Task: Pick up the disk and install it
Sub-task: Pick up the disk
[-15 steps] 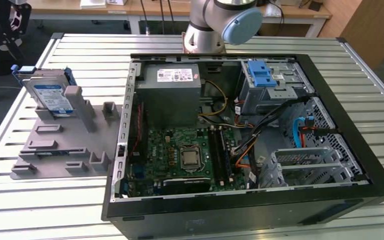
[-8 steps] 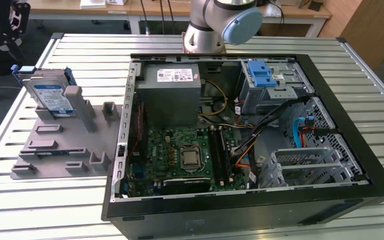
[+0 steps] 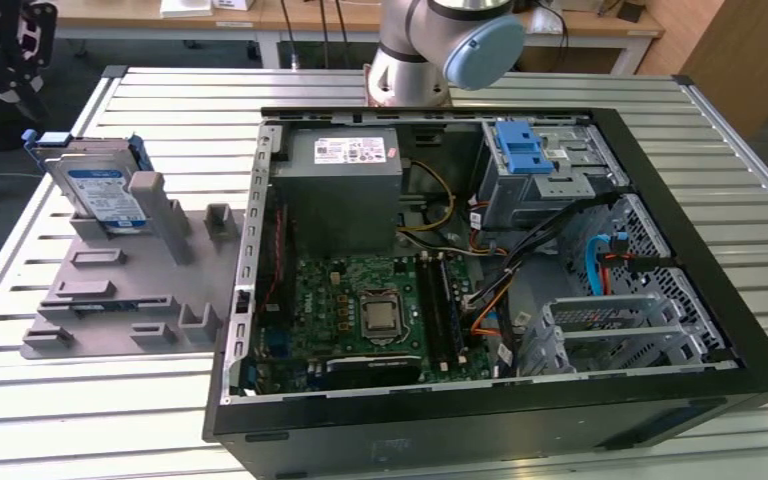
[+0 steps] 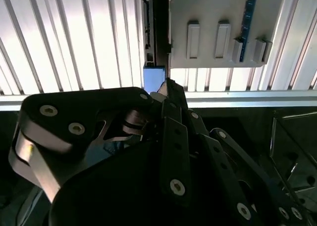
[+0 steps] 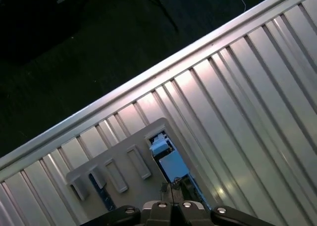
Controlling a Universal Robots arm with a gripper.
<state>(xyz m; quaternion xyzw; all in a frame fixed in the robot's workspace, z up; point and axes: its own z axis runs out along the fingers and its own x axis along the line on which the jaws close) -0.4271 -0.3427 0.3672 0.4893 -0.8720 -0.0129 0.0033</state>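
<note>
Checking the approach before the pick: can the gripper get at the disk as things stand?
Probably yes. The disk stands upright in the grey holder, its blue-framed top edge bare, and the gripper hangs close above it with nothing between them.

The arm (image 3: 435,45) is standing at the top centre of the exterior view, its silver joint with a pale blue cap showing there. The black gripper (image 3: 21,92) is hanging in the upper left corner of that view, pointing downward and holding nothing. In the second wrist view its dark fingers (image 4: 173,132) are lying drawn together, tips meeting, with the linkage bars spreading back from them.
</note>
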